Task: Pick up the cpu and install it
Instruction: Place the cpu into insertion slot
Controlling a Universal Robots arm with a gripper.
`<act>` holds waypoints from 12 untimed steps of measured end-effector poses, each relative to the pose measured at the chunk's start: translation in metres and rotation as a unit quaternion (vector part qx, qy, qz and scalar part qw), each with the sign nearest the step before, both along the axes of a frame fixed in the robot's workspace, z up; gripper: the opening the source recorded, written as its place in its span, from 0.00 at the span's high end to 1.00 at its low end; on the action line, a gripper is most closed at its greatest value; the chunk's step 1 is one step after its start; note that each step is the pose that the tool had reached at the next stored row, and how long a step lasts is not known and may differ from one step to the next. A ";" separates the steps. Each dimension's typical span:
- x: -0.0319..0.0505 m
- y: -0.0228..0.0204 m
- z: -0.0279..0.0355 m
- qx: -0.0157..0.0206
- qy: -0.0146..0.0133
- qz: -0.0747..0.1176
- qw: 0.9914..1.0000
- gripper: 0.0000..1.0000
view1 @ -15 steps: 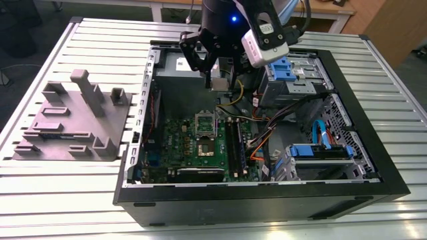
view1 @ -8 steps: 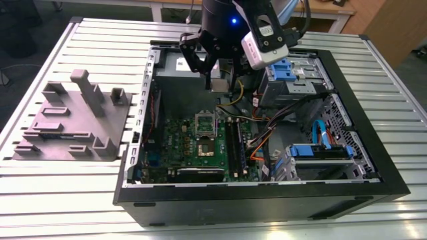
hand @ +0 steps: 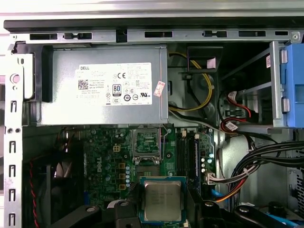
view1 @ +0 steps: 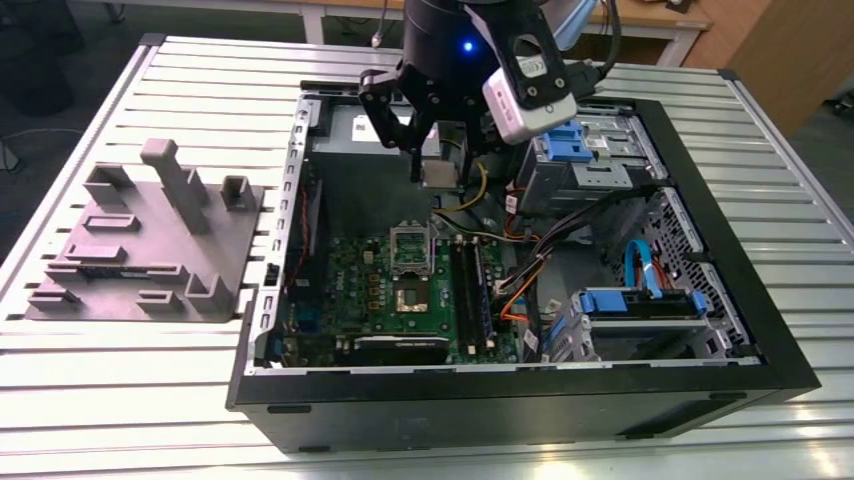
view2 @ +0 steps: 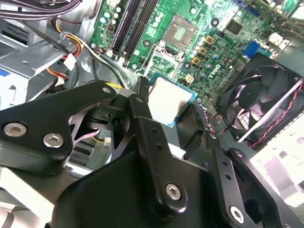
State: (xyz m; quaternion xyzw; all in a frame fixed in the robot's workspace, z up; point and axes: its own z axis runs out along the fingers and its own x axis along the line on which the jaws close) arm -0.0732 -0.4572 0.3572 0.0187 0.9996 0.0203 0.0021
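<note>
First wrist view: 1 gripper [hand: 163, 213] clamped on 1 cpu [hand: 163, 198], near 1 mobo socket [hand: 146, 142].

A pale slatted metal table [view1: 134, 420] with long parallel grooves lies under even indoor light, with dark floor [view1: 40, 120] past its edge at the exterior view's left, a white-legged bench [view1: 683, 42] behind, and a wooden panel [view1: 787, 60] beside that.

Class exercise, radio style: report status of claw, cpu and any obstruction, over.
Claw shut on the cpu. Cpu held above the motherboard inside the open case, not seated. No obstruction seen beneath it.
</note>
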 end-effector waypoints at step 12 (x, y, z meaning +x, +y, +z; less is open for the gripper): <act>0.0000 -0.0008 -0.0046 0.000 0.000 0.000 1.000 0.53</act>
